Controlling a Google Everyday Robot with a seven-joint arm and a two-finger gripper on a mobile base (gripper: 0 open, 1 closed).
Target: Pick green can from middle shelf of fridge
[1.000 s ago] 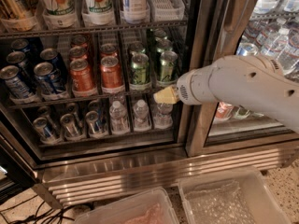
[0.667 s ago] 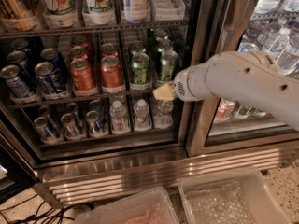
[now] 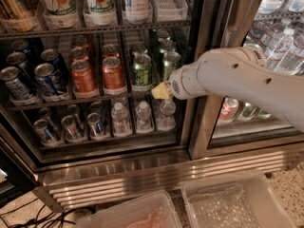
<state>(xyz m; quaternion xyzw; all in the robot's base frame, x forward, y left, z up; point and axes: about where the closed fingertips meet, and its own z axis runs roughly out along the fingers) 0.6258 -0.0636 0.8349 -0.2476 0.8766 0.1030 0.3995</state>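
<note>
Standing in front of the fridge (image 3: 142,170), I see the left glass door open and the white arm (image 3: 237,75) reaching in from 3 o'clock. The gripper (image 3: 161,90) sits at the front edge of the middle shelf (image 3: 95,99), level with the bases of the cans. Its pale yellowish tip points toward 9 o'clock. Whether it is spread or pressed together I cannot tell from here.

The green can (image 3: 171,63) is the front 1 of the right-hand green column on that shelf, at the shelf's right end. From the gripper it lies at about 1 o'clock, very near. I cannot make out whether the 2 touch. The arm's wrist covers the can's lower right side.

The can stands upright with its long axis running 12 to 6 o'clock. Its silver top faces up and its label side faces the room.

A second column of green cans (image 3: 141,70) stands just beside it at 9 o'clock, and more green cans line up behind both. Further along at 9 o'clock come 2 columns of orange-red cans (image 3: 113,72), then the blue cans (image 3: 47,80).

Small water bottles (image 3: 142,115) stand on the shelf below, at 6 o'clock from the green cans.
</note>
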